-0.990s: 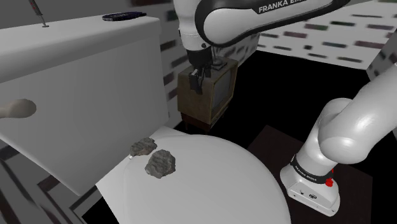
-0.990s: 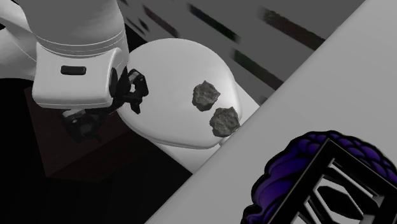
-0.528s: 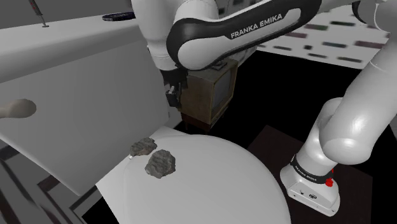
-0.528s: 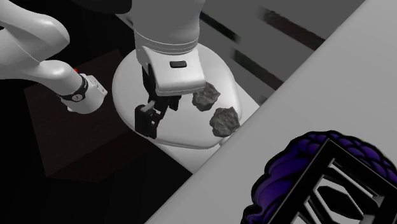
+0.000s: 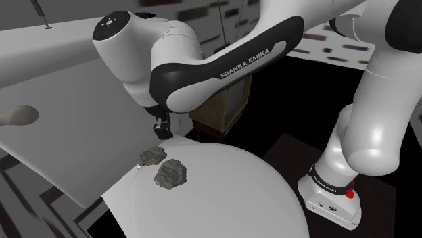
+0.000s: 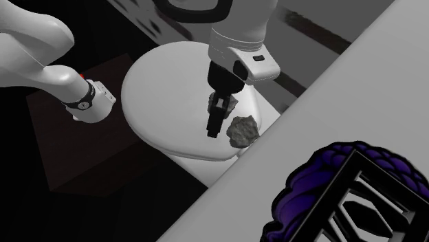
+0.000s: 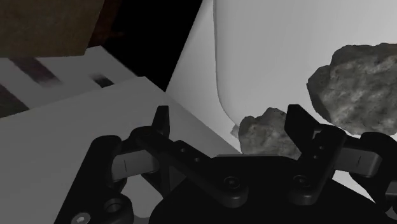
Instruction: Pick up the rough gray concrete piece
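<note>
Approach step: the gripper [image 5: 161,130] hangs wide open and empty above the toilet lid edge. The concrete piece [image 7: 270,132] lies just below and ahead of it, off-centre, with a second rock [image 7: 356,79] beyond. The next move probably calls for centring over the piece, then descending.

Round white toilet lid bears two gray rocks [image 5: 170,173]

We see round white toilet lid, white toilet tank just beside it. Behind toilet, brown old television [image 5: 230,105]. On tank we note purple braided object [image 6: 306,180] around black frame.
</note>
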Robot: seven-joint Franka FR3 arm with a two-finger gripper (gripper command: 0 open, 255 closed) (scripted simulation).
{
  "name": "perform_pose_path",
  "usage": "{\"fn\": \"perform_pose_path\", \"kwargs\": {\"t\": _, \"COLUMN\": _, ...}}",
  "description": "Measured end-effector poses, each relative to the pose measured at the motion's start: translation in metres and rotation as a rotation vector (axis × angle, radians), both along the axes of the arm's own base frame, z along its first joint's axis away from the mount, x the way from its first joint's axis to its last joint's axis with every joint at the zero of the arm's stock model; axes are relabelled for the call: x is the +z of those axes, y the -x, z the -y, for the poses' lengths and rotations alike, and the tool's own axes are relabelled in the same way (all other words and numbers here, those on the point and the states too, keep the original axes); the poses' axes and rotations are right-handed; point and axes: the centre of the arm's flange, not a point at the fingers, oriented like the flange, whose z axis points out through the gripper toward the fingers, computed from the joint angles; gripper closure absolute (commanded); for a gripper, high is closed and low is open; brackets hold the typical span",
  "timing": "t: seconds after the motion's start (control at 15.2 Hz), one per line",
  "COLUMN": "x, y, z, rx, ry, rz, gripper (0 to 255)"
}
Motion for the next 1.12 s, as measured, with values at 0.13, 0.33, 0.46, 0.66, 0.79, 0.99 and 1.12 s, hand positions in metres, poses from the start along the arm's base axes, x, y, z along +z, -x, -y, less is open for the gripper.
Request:
{"fn": "perform_pose_path", "kwargs": {"t": 0.13, "x": -0.010, "y": 0.005, "z": -0.025, "rx": 0.056, "ry": 0.015, "rz": 0.002, "gripper": 0}}
{"fn": "perform_pose_path", "kwargs": {"t": 0.33, "x": -0.033, "y": 0.011, "z": -0.064, "rx": 0.138, "ry": 0.038, "rz": 0.005, "gripper": 0}}
{"fn": "perform_pose_path", "kwargs": {"t": 0.46, "x": -0.045, "y": 0.016, "z": -0.085, "rx": 0.194, "ry": 0.053, "rz": 0.007, "gripper": 0}}
{"fn": "perform_pose_path", "kwargs": {"t": 0.66, "x": -0.059, "y": 0.019, "z": -0.099, "rx": 0.226, "ry": 0.062, "rz": 0.009, "gripper": 0}}
{"fn": "perform_pose_path", "kwargs": {"t": 0.79, "x": -0.069, "y": 0.020, "z": -0.101, "rx": 0.229, "ry": 0.063, "rz": 0.010, "gripper": 0}}
{"fn": "perform_pose_path", "kwargs": {"t": 0.99, "x": -0.087, "y": 0.019, "z": -0.101, "rx": 0.230, "ry": 0.064, "rz": 0.010, "gripper": 0}}
{"fn": "perform_pose_path", "kwargs": {"t": 1.12, "x": -0.092, "y": 0.019, "z": -0.102, "rx": 0.230, "ry": 0.063, "rz": 0.010, "gripper": 255}}
